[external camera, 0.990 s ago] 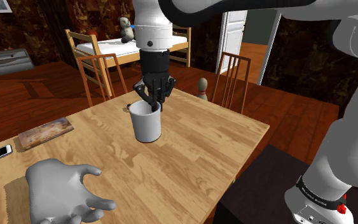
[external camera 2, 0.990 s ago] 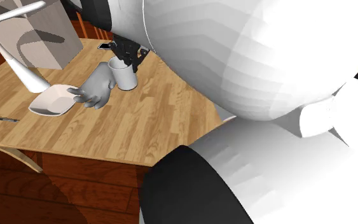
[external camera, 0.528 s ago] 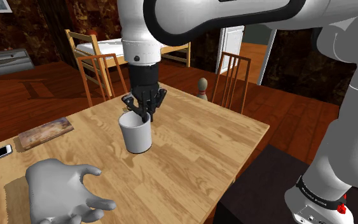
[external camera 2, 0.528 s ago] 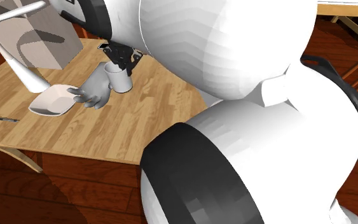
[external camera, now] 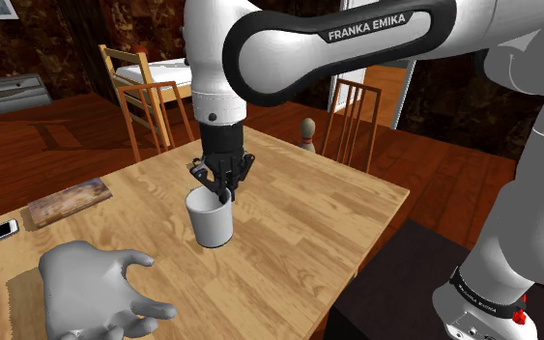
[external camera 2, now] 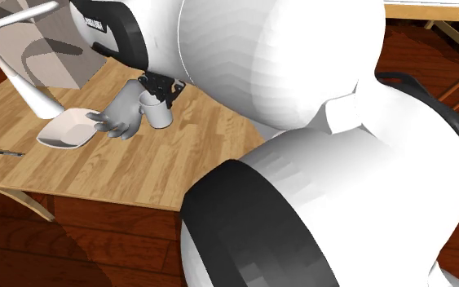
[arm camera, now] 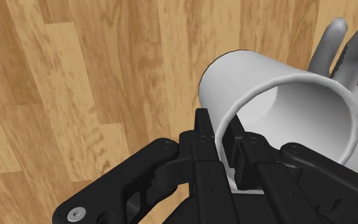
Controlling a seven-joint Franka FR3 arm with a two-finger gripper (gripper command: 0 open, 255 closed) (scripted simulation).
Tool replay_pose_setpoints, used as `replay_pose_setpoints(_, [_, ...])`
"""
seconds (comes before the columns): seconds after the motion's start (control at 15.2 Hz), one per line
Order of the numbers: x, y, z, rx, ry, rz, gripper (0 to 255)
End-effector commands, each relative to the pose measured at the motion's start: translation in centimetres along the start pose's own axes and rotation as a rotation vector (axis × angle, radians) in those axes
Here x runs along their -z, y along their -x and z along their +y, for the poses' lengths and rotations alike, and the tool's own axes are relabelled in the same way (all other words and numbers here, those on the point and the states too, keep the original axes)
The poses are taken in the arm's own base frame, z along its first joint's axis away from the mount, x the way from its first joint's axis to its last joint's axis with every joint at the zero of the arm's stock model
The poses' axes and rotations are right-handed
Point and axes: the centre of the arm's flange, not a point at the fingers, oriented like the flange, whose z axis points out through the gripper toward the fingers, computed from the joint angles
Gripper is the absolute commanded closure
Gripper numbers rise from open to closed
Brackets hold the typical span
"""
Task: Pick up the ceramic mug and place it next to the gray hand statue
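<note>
Pinching the white mug (external camera: 210, 220) by its rim, my gripper (external camera: 222, 191) had its fingers nearly closed, one inside the wall, one outside. Mug was over the middle of the table (external camera: 308, 217), w/ bare wood btw it and the gray hand statue (external camera: 96, 290). Open boards ran out to the far edges.

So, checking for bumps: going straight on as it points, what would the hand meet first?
Probably the wooden table: the hand points down at it, shut on the rim of the white mug, so the mug's base would touch first. The grey statue sits aside.
</note>
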Motion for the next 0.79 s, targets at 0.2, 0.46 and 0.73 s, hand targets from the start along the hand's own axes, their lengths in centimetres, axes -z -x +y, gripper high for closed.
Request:
replay_pose_setpoints(0.2, [-2.6, -0.1, 0.2, 0.0, -0.001, 0.001, 255])
replay_pose_setpoints(0.46, [-4.7, -0.1, 0.4, 0.0, -0.001, 0.001, 255])
replay_pose_setpoints(0.73, [-6.8, -0.2, 0.5, 0.0, -0.001, 0.001, 255])
